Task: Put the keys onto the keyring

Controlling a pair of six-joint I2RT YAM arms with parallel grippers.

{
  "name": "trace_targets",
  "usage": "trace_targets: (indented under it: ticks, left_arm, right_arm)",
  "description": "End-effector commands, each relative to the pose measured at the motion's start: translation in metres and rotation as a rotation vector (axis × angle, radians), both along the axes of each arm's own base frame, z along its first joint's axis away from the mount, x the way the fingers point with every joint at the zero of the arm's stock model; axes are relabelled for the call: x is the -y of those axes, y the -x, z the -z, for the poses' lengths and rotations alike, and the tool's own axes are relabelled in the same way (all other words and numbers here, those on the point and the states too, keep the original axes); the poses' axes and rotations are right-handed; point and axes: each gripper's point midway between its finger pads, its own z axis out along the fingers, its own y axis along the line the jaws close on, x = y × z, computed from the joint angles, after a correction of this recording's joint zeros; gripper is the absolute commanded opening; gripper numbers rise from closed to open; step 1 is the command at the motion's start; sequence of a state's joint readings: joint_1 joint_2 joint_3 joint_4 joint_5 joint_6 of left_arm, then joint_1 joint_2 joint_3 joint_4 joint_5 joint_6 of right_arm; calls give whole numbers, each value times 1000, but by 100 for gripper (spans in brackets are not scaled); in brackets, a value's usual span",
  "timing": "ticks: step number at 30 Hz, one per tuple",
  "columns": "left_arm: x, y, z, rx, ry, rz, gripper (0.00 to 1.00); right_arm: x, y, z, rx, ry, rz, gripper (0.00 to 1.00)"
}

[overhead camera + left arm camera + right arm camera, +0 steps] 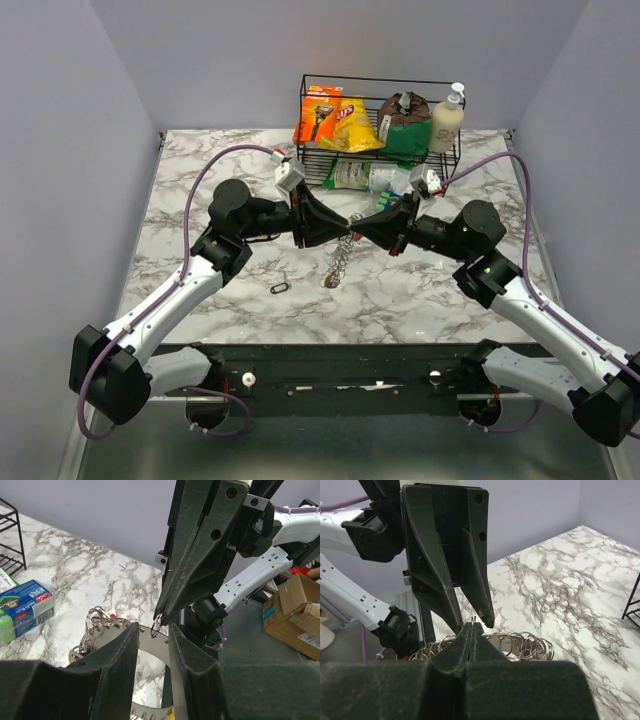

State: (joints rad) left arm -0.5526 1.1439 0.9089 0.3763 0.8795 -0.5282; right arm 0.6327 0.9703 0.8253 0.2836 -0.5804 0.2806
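Observation:
Both grippers meet above the middle of the table. My right gripper [360,222] is shut on the thin silver ring of the keyring [157,625], whose edge pokes up between its pads [474,622]. The keyring's chain of silver links [340,258] hangs in the air above the marble, with a bit of red [114,615] among the loops. My left gripper [152,630] faces the right one with its jaws apart, one on each side of the ring, neither touching it. One small dark key [279,288] tag lies alone on the table, left of the chain. Any keys are out of view.
A black wire basket [455,95] at the back holds snack bags and a pump bottle. In front of it lies a green and white packet [368,177]. A blue and green box [25,611] lies on the marble. Cardboard boxes [295,610] stand beyond the table's edge.

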Motion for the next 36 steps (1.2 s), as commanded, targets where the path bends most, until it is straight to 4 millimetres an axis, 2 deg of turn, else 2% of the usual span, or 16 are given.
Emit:
trace_targets:
  ticks: [1, 5, 10, 11, 20, 22, 26, 28, 29, 31, 34, 35, 36]
  left_arm:
    - [4, 5, -9, 38, 1, 33, 37]
    - [4, 5, -13, 52, 6, 33, 32]
    - [4, 6, -15, 55, 5, 33, 3]
    - [4, 6, -15, 53, 6, 31, 0]
    - [1, 8, -18, 69, 2, 11, 0]
    - [-1, 6, -19, 70, -2, -5, 0]
    - [-4, 0, -14, 91, -71, -46, 0]
    - [-6, -6, -10, 88, -108, -79, 0]
    - [-8, -6, -9, 75, -134, -83, 0]
    - [-10, -9, -8, 87, -157, -103, 0]
    - [-14, -9, -8, 91, -182, -116, 0]
    - [-15, -8, -7, 82, -195, -117, 0]
    - [-15, -8, -6, 81, -203, -119, 0]
  right_arm:
    - [5, 3, -23, 62, -60, 16, 1]
    - [6, 1, -20, 57, -56, 22, 1]
    - [5, 1, -17, 52, -55, 22, 1]
    - [5, 1, -18, 53, -56, 24, 1]
    - [6, -3, -17, 40, -59, 45, 2]
    - [7, -4, -18, 32, -58, 54, 8]
    - [9, -5, -15, 34, -46, 65, 35]
    - [12, -7, -13, 40, -31, 86, 41]
    - [14, -7, -12, 39, -25, 96, 48]
    - [18, -8, -11, 46, -17, 118, 56]
    - [22, -9, -9, 64, -3, 138, 77]
    - [24, -9, -11, 71, -4, 145, 89]
    - [25, -9, -9, 79, 3, 150, 94]
